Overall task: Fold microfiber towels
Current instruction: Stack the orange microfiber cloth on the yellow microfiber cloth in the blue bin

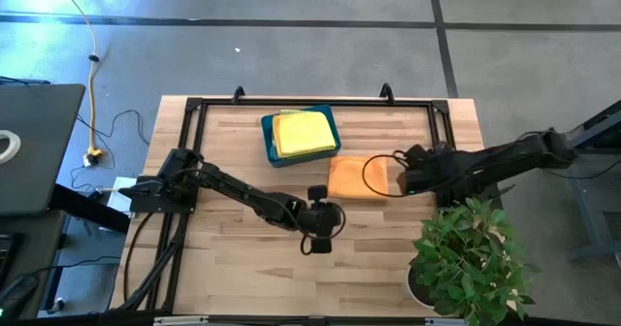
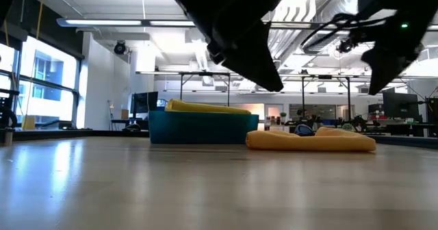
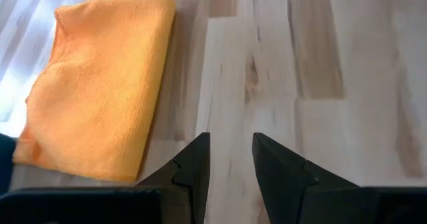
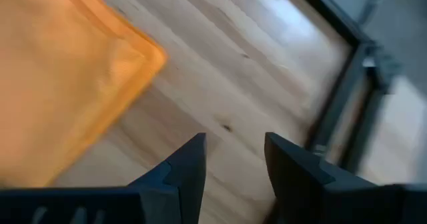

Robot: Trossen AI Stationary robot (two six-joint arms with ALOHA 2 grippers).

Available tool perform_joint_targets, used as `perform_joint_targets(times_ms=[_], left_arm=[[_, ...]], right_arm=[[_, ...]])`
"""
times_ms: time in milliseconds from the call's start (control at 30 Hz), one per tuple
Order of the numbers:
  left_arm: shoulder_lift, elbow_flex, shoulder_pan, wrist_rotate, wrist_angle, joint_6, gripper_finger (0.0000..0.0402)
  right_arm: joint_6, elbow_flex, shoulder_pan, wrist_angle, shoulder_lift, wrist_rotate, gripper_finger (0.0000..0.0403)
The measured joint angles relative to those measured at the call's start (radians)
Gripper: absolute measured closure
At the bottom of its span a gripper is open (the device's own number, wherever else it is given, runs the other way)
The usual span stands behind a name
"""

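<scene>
Towel work turns on the folded orange towel (image 1: pixel 357 179) lying on the desk (image 1: pixel 233 142) beside the teal bin (image 1: pixel 269 140), long axis running between the arms, with the empty, parted right claw (image 1: pixel 400 179) nearer than the parted left claw (image 1: pixel 325 220).

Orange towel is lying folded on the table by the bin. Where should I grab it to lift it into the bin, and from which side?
Probably take the orange towel at its free edge nearest the right gripper, coming down from above. It lies flat and folded on the bare table, clear of the teal bin, so the jaws need to pinch all layers at that edge. The left gripper waits nearer the table's front.
</scene>
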Motion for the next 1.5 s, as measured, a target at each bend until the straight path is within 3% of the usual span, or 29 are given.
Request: perform_joint_targets(times_ms=[133,333,667,900,1367,1500], left_arm=[[0.0,0.0,0.012,0.003,0.03,-0.039,0.03],[0.0,0.0,0.023,0.011,0.077,-0.055,0.03],[0.0,0.0,0.023,0.037,0.107,-0.122,0.03],[0.0,0.0,0.026,0.05,0.135,-0.122,0.03],[0.0,0.0,0.033,0.047,0.136,-0.122,0.03],[0.0,0.0,0.039,0.047,0.147,-0.122,0.03]], right_arm=[[-0.031,-0.114,0.03,0.147,-0.21,-0.002,0.0256],[-0.272,-0.266,0.057,0.485,-0.47,-0.041,0.0256],[-0.581,-0.515,0.057,1.043,-0.744,-0.158,0.0256],[-0.669,-0.64,0.057,1.265,-0.815,-0.215,0.0256],[-0.601,-0.695,0.056,1.284,-0.813,-0.179,0.0256],[-0.62,-0.695,0.058,1.282,-0.813,-0.24,0.0256]])
